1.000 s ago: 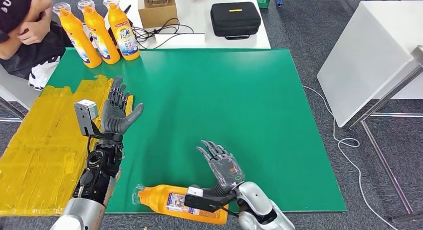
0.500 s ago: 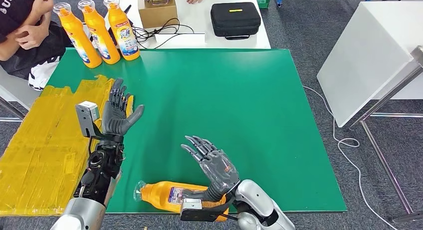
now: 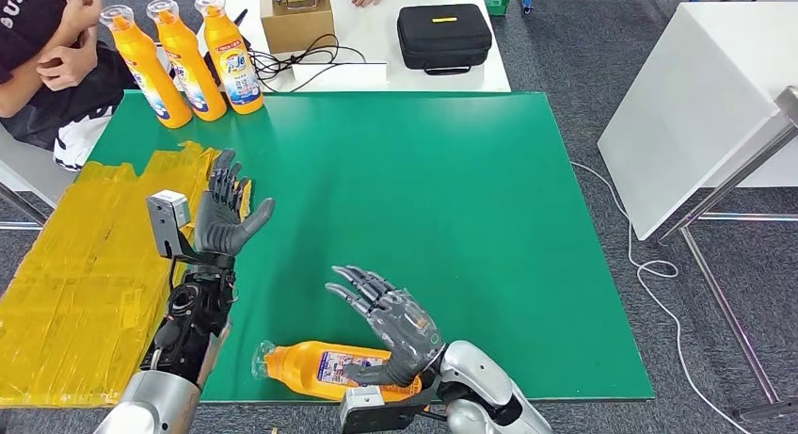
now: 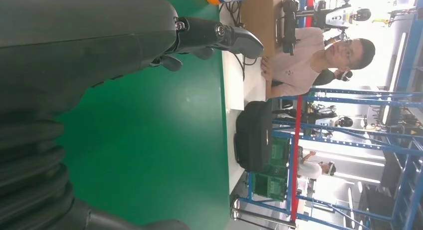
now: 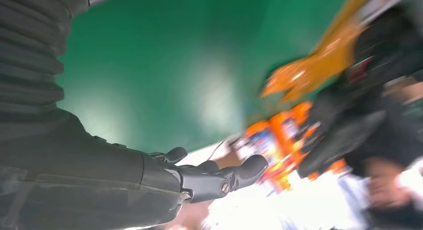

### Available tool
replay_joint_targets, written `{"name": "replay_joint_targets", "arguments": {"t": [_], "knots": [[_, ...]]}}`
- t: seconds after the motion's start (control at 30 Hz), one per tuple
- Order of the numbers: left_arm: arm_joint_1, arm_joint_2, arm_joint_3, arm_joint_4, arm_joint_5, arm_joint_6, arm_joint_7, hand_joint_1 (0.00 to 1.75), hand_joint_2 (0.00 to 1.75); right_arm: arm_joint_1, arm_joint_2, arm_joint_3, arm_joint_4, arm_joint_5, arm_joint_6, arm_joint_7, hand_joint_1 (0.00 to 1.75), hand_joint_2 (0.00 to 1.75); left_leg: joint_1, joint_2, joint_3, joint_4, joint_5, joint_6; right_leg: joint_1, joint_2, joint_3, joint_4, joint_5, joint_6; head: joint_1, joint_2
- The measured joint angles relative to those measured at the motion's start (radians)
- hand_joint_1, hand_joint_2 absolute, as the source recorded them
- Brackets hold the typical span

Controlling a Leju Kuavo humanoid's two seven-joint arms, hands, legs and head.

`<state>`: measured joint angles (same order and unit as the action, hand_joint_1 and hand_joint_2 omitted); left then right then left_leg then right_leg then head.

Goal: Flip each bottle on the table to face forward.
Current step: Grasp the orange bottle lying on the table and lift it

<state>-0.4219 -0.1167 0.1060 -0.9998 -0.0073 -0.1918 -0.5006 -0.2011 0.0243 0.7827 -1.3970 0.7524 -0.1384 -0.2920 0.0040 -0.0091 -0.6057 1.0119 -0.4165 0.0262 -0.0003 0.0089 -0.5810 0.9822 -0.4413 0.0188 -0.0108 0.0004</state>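
Right hand: fingers are spreading wide and holding nothing, palm hovering just above the lying bottle; contact with it cannot be confirmed. The right wrist view is blurred, showing the thumb extended and apart from the other fingers.

Left hand: fingers are standing open and upright, thumb angled out, gripping nothing, raised over the near-left part of the green mat beside the yellow taped area. In the left wrist view the thumb is reaching out over the mat with nothing against it.

The lying bottle is orange, resting on its side at the mat's near edge, cap end pointing toward the robot's left, a label patch showing on its upper side.

Three upright bottles are standing in a row at the mat's far-left corner, close together, labels partly visible.

Beyond the mat, a white table is carrying a black case, a cardboard box and cables. A seated person is at the far left, arms folded near the upright bottles. Another white table is standing to the right, well apart from the mat.
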Motion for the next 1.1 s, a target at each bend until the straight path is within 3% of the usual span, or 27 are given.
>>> {"name": "replay_joint_targets", "arguments": {"t": [0.23, 0.93, 1.1], "knots": [[-0.023, 0.000, 0.000, 0.025, 0.006, -0.004, -0.004, 0.00, 1.75, -0.005, -0.008, 0.049, 0.000, -0.128, 0.116, -0.086, 0.00, 1.75, 0.000, 0.000, 0.000, 0.000, 0.000, 0.000, 0.000, 0.000, 0.000, 0.000, 0.000, 0.000, 0.000, 0.000], [-0.035, 0.001, 0.000, 0.054, 0.012, -0.005, -0.006, 0.00, 1.75, -0.012, -0.017, 0.076, 0.000, -0.145, 0.126, -0.095, 0.00, 1.75, 0.000, 0.000, 0.000, 0.000, 0.000, 0.000, 0.000, 0.000, 0.000, 0.000, 0.000, 0.000, 0.000, 0.000], [-0.036, 0.002, 0.000, 0.056, 0.015, -0.005, -0.006, 0.00, 1.75, -0.014, -0.018, 0.077, -0.003, -0.207, 0.168, -0.120, 0.00, 1.75, 0.000, 0.000, 0.000, 0.000, 0.000, 0.000, 0.000, 0.000, 0.000, 0.000, 0.000, 0.000, 0.000, 0.000]]}}
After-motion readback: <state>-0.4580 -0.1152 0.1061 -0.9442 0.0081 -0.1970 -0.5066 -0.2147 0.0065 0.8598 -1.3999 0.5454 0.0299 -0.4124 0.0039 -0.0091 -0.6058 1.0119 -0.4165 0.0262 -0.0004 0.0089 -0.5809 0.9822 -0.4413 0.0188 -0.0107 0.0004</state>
